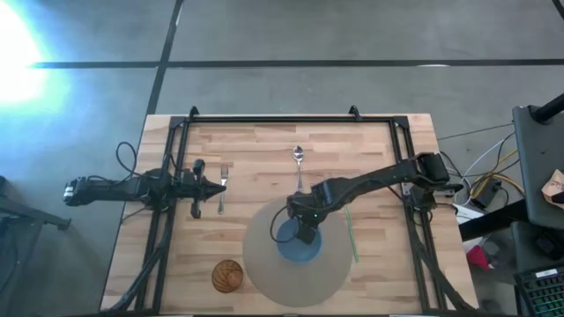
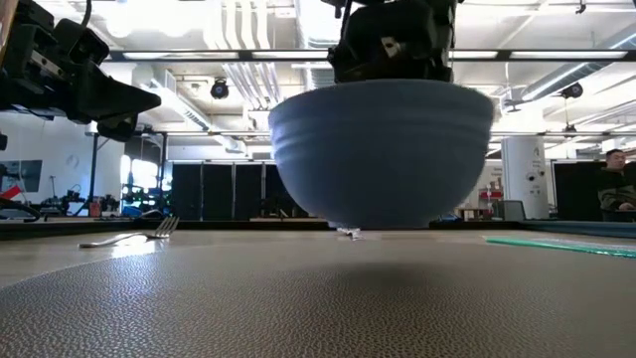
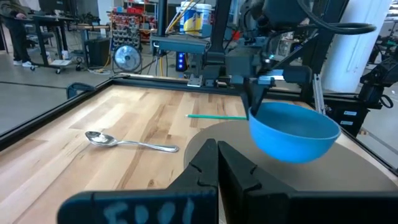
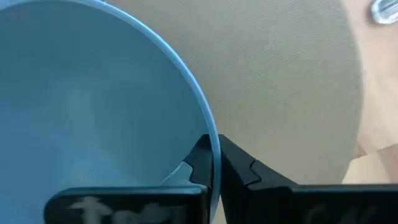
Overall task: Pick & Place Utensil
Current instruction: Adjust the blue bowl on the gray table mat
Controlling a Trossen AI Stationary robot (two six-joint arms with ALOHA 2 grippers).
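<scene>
A blue bowl (image 1: 300,245) hangs just above a round grey mat (image 1: 264,264) at the table's near middle. It also shows in the low view (image 2: 383,154) and the left wrist view (image 3: 292,132). My right gripper (image 4: 213,148) is shut on its rim. A fork (image 1: 222,189) lies on the wood at the left, and a spoon (image 1: 299,161) lies at the far middle. My left gripper (image 1: 214,186) is shut and empty, hovering just left of the fork; it also shows in its own wrist view (image 3: 217,148). My right gripper pinches the bowl's rim (image 4: 214,140) with one finger inside (image 4: 198,163) and one outside (image 4: 239,168). The fingers come from above, pointing down, on the rim's far side. The bowl hangs below them, open side up and slightly tilted, clear of the mat.
A thin green stick (image 1: 351,231) lies on the wood right of the mat. A round wooden piece (image 1: 227,275) sits at the near left beside the mat. A black frame (image 1: 291,119) runs along the table's far and side edges.
</scene>
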